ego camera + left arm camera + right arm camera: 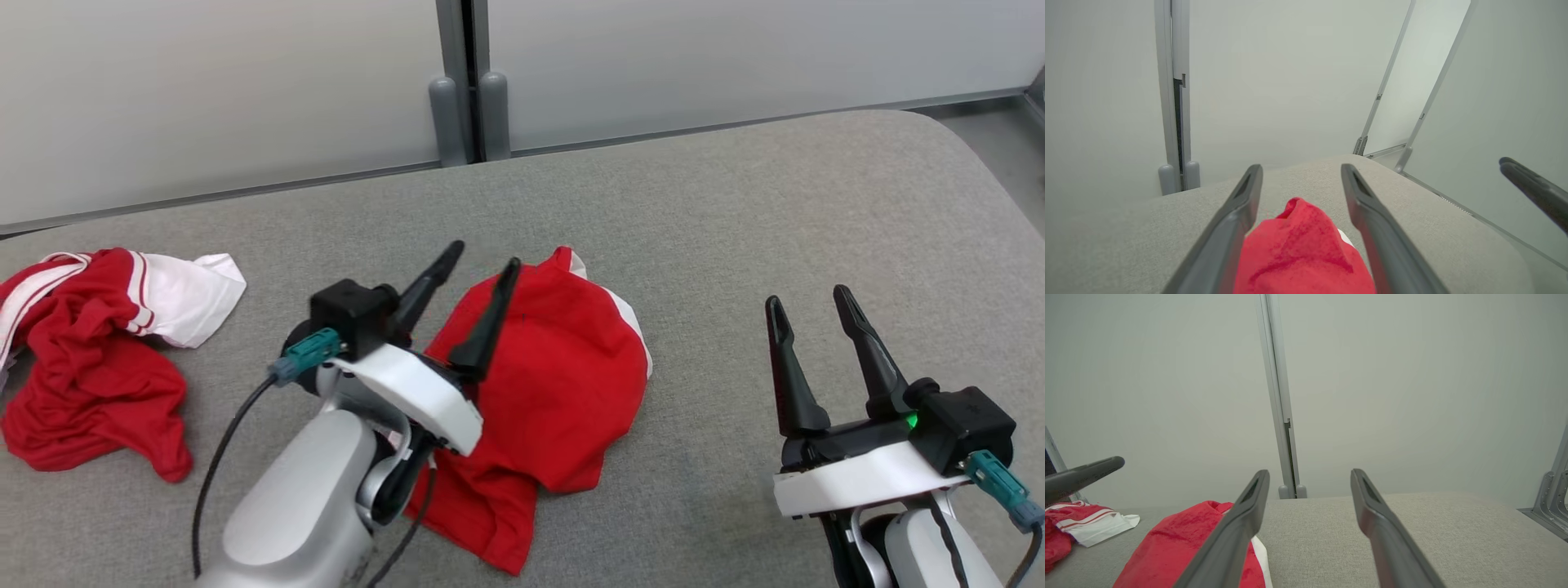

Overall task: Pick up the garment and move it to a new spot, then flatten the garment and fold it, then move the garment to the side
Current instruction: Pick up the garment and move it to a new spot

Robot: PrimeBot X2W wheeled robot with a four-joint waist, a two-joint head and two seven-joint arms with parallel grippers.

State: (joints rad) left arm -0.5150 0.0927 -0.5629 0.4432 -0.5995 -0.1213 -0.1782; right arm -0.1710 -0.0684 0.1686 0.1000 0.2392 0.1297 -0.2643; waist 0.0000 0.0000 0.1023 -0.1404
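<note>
A red garment (pixel 555 384) with a white edge lies crumpled in the middle of the grey padded table (pixel 735 212). My left gripper (pixel 483 255) hovers over its left part, fingers spread and nothing between them. From the left wrist, the garment (pixel 1302 253) sits below and between the parted fingers (pixel 1237 216). My right gripper (pixel 808 300) stands open to the right of the cloth, apart from it. In the right wrist view the garment (pixel 1175 547) lies left of that gripper's fingers (pixel 1372 506).
A second red and white garment (pixel 98 351) lies bunched at the table's left edge, seen too as the second garment (pixel 1081 524) from the right wrist. Pale wall panels with a grey post (pixel 465 90) stand behind the table. The table's right corner is rounded.
</note>
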